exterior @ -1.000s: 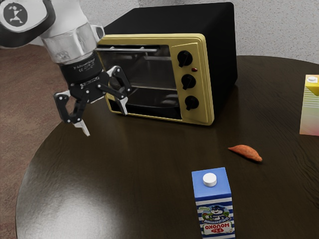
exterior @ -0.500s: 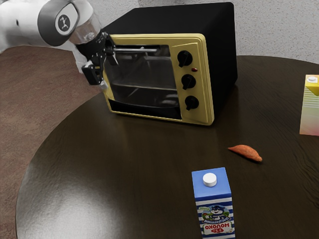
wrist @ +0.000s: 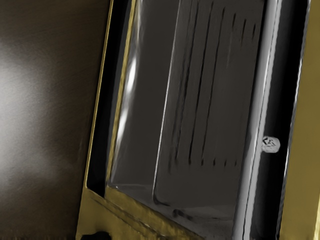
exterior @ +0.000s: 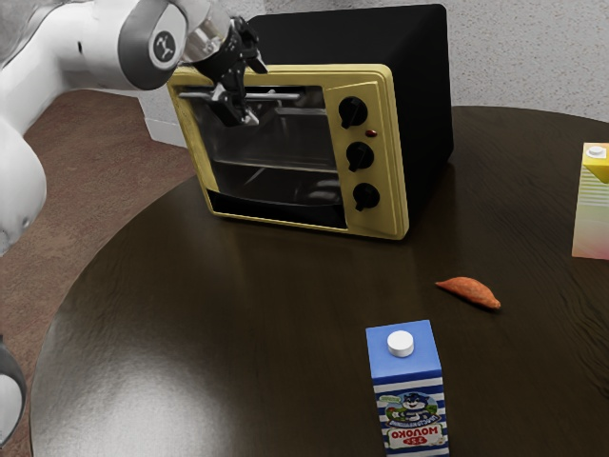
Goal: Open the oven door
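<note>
At the exterior view's left, one tool [exterior: 254, 92] hangs wide open and empty, its fingers spread above and below the handle [exterior: 287, 96] of one closed oven door [exterior: 276, 143]. Rightward: three black knobs [exterior: 359, 155], one blue-and-white carton [exterior: 404, 360] whose red lettering ends "OKO", one orange sweet potato [exterior: 469, 291], one pale carton [exterior: 592, 219].

On the exterior view's lower half I'm seeing a tabletop [exterior: 238, 333] of dark, grained wood, smooth and glossy. Toward the top, the oven [exterior: 423, 95] is showing a matt black casing and smooth gold, metal-looking trim; the oven door [exterior: 271, 148] is gleaming like glass, its handle [exterior: 285, 96] shining like polished metal. The knobs [exterior: 365, 196] are looking like black plastic. At upper right, the wall [exterior: 523, 57] is appearing rough and speckled.
</note>
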`<move>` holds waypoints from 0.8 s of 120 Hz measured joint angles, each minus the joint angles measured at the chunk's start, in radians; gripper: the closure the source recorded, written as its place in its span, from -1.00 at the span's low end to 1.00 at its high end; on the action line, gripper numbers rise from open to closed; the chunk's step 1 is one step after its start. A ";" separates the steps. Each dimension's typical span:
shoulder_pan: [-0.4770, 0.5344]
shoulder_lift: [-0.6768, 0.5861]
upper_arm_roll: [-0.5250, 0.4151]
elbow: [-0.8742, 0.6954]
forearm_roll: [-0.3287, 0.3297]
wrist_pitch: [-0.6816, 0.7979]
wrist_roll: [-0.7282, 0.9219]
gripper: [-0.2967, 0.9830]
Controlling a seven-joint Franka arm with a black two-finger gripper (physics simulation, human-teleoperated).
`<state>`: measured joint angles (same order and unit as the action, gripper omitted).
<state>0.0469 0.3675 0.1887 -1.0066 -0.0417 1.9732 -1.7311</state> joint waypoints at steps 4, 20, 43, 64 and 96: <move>0.000 0.013 -0.013 0.002 0.000 0.017 -0.001 -0.54; 0.002 0.041 -0.041 0.008 0.000 0.077 -0.006 -0.54; 0.020 0.082 -0.049 0.033 0.001 0.144 0.019 -0.54; 0.047 0.094 -0.045 0.032 0.002 0.181 0.054 -0.53; 0.109 0.106 -0.042 0.010 0.002 0.205 0.126 -0.53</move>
<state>0.1561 0.4736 0.1465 -0.9964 -0.0399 2.1782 -1.6052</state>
